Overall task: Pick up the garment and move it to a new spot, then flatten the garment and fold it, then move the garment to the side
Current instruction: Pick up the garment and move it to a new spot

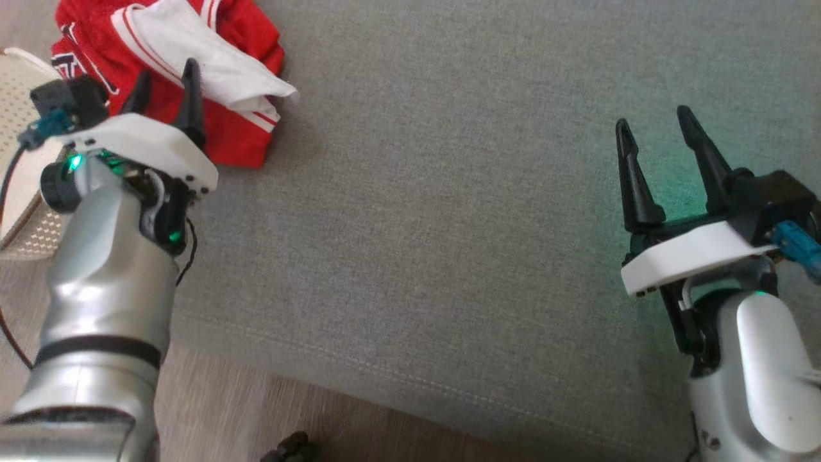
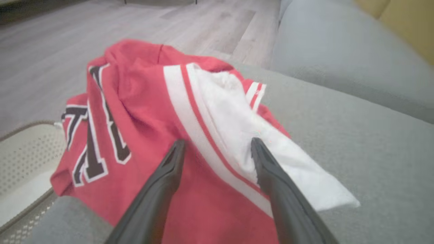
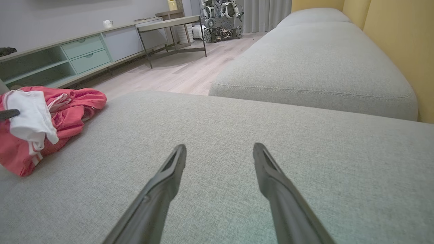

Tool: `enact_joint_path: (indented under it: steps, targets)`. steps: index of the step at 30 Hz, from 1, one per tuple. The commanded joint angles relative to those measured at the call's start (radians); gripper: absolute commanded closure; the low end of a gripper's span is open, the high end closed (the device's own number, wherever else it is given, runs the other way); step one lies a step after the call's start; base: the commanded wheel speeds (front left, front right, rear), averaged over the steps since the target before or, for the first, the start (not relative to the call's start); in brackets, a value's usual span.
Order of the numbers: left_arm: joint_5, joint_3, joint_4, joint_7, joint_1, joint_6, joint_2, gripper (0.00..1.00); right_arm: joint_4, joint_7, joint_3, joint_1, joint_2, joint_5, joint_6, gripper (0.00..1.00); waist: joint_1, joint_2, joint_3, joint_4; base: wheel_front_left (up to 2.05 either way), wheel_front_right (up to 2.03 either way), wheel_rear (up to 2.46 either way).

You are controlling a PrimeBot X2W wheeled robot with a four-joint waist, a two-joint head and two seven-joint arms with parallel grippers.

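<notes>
Head view: red-and-white jersey (image 1: 234, 144) was found crumpled at the far-left corner of the grey sofa cushion (image 1: 449, 256).
Left wrist view: left gripper (image 2: 217, 141) was held spread over the jersey, nothing clamped.
Right wrist view: right gripper (image 3: 219, 145) was held spread above bare cushion, empty.

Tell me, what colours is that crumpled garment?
The garment is red with white trim and dark lettering; clearest in left wrist view.
</notes>
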Motion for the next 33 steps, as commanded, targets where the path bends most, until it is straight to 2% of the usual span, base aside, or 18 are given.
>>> enact_joint_path:
  steps: [1, 10, 12, 20, 25, 33]
  targets:
    - [-0.015, 0.022, 0.02, 0.011, -0.057, -0.005, 0.047, 0.0, -0.033, -0.002, 0.03, -0.031, -0.001, -0.005, -0.001, 0.0, -0.0003, 0.0, 0.021, -0.003, 0.0, 0.0, 0.0]
    - [-0.075, 0.009, 0.228, 0.061, -0.162, -0.015, 0.066, 0.0, -0.013, -0.012, 0.047, -0.064, -0.001, 0.013, -0.001, 0.0, -0.0003, 0.0, 0.046, -0.041, 0.0, 0.0, 0.0]
    - [-0.078, -0.004, 0.24, 0.057, -0.171, -0.015, 0.07, 1.0, -0.012, -0.013, 0.045, -0.064, -0.001, 0.016, -0.001, 0.0, -0.0003, 0.0, 0.045, -0.048, 0.0, 0.0, 0.0]
    - [-0.085, -0.058, 0.251, -0.011, -0.128, -0.016, 0.102, 1.0, 0.003, -0.04, 0.019, -0.035, -0.001, 0.032, -0.001, 0.0, -0.0003, 0.0, -0.026, -0.053, 0.0, 0.0, 0.0]
    - [-0.073, -0.08, 0.195, -0.044, -0.068, -0.016, 0.137, 1.0, 0.014, -0.056, 0.005, 0.004, -0.001, 0.05, -0.001, 0.0, -0.0003, 0.0, -0.102, -0.045, 0.0, 0.0, 0.0]
    - [-0.001, -0.022, -0.134, -0.046, 0.168, 0.031, 0.195, 1.0, 0.035, -0.078, 0.003, 0.079, -0.001, 0.083, -0.001, 0.0, -0.0003, 0.0, -0.241, -0.061, 0.0, 0.0, 0.0]
